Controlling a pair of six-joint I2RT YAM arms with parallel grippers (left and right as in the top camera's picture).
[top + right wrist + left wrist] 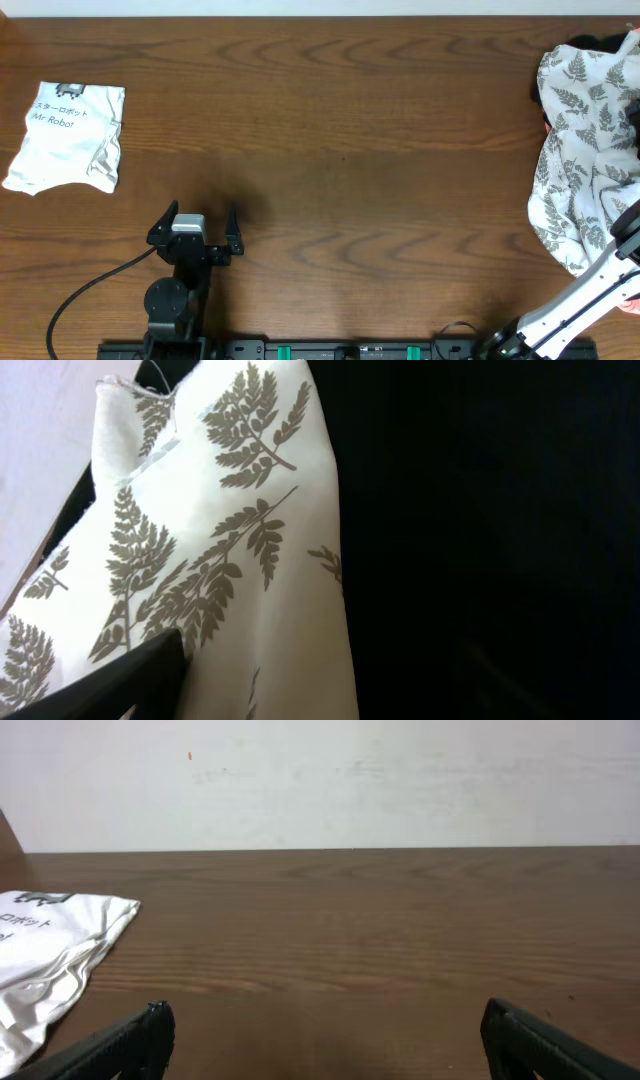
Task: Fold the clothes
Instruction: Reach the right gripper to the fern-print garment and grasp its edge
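Right wrist: cannot tell if right pincer (130, 680) open or closed at thin white fern-printed garment (220, 540); pinch one edge layer just ahead; left pincer (201, 215) wide open.

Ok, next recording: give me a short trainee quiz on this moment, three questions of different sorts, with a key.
1. True or false: the left gripper is holding the Mr Robot shirt.
2. In the overhead view, where on the table does the fern-print garment lie? A: left edge. B: centre. C: right edge.
3. Short answer: is the fern-print garment folded yet?

Key
1. False. Its jaws stand open over bare wood, apart from the shirt.
2. C.
3. No. It lies crumpled in a heap.
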